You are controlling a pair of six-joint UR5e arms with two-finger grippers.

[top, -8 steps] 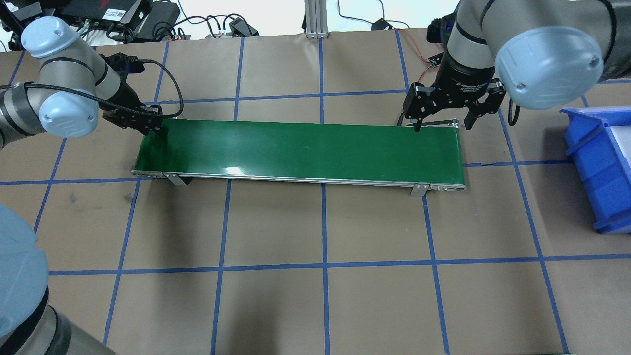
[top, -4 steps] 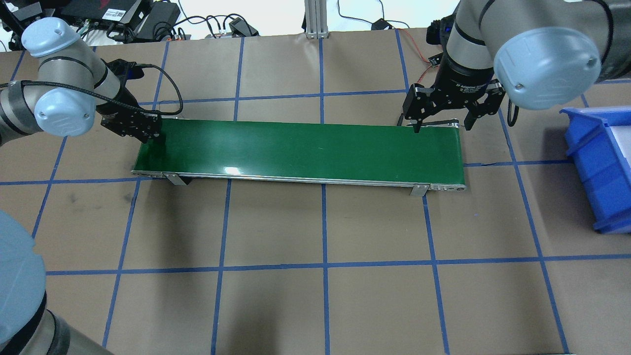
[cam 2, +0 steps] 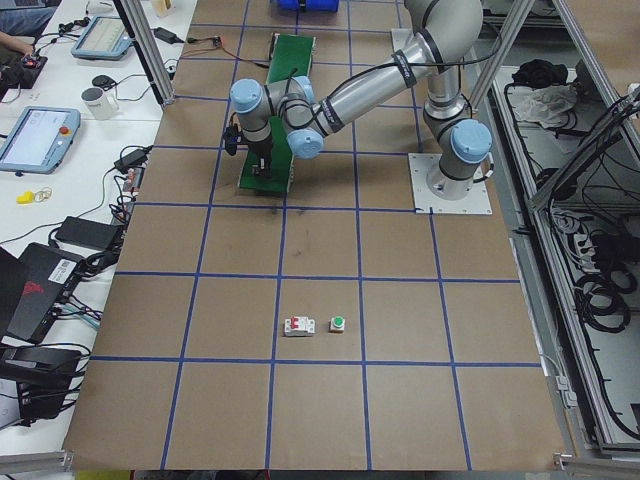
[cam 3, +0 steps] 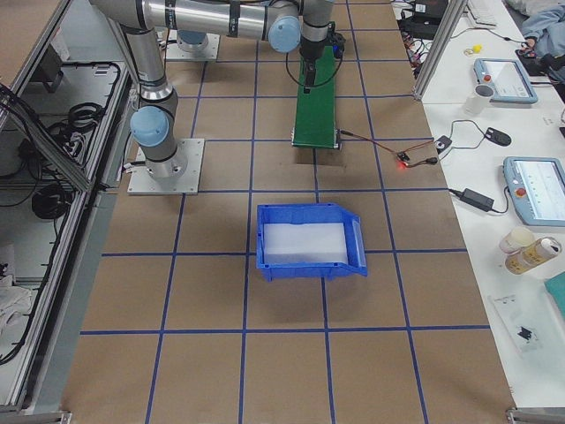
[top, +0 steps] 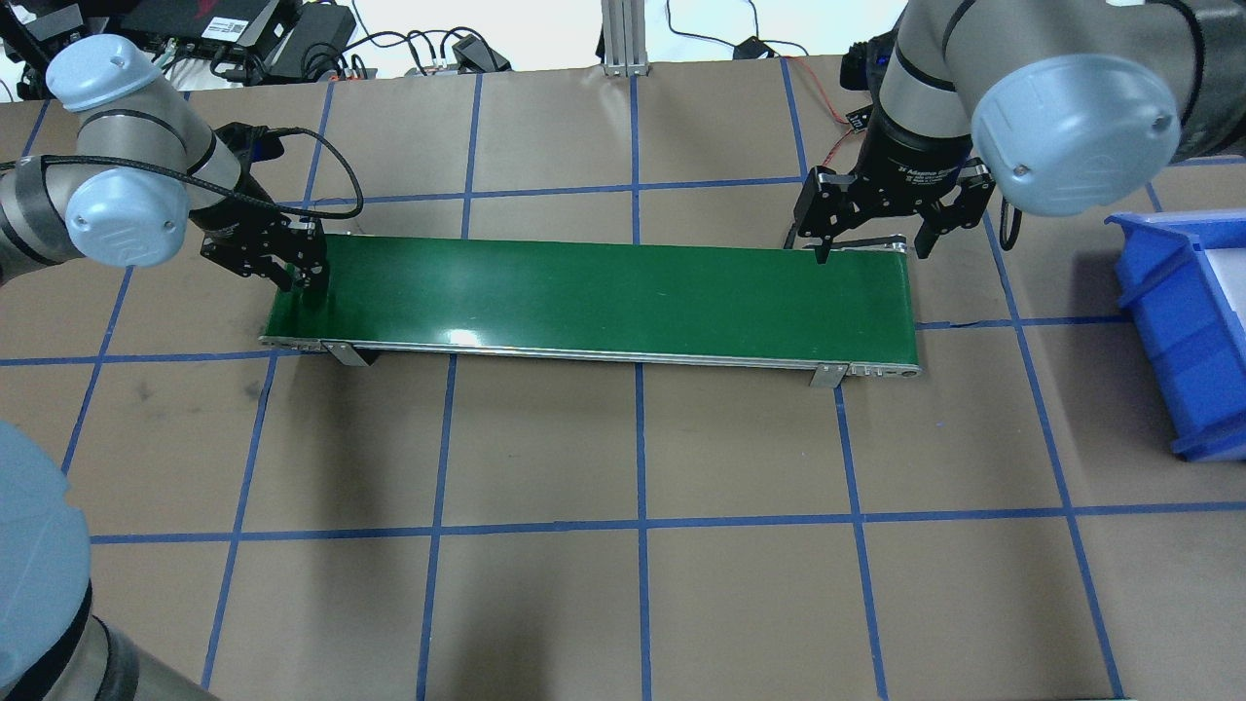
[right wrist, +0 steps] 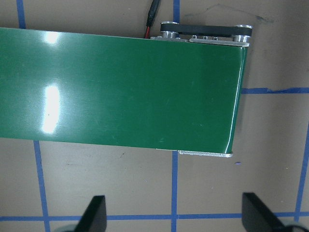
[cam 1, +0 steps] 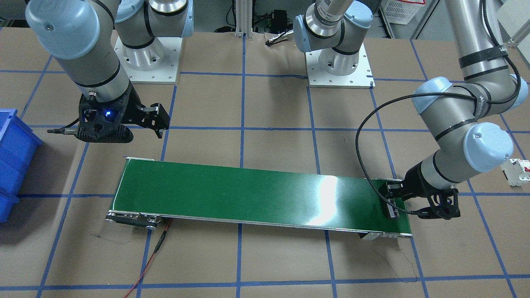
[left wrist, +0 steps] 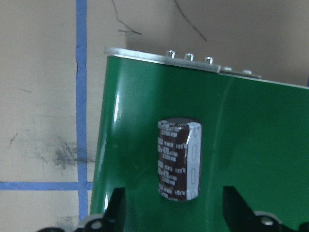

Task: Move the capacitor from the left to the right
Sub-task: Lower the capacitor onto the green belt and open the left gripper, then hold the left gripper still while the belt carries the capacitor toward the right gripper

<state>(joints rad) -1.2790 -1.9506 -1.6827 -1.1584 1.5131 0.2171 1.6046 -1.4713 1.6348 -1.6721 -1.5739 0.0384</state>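
Observation:
The capacitor (left wrist: 178, 159), a stubby dark reddish-black piece with pale grey stripes, lies on its side on the green conveyor belt (left wrist: 251, 135) near the belt's left end. My left gripper (left wrist: 175, 208) is open. Its fingers (left wrist: 118, 208) stand wide on either side of the capacitor's near end without touching it. From overhead the left gripper (top: 302, 268) hangs low over that belt end and hides the capacitor. My right gripper (top: 871, 248) is open and empty above the far right corner of the belt (top: 604, 292); its fingers (right wrist: 94, 212) show wide apart.
A blue bin (top: 1183, 321) stands on the table to the right of the belt, beyond my right arm. A white breaker (cam 2: 297, 326) and a white-and-green part (cam 2: 338, 324) lie on the table to the left of the belt. A red wire (cam 1: 149, 265) trails from the belt's right end.
My left gripper has turned and shifted a little further onto the belt's left end. The right arm has barely moved.

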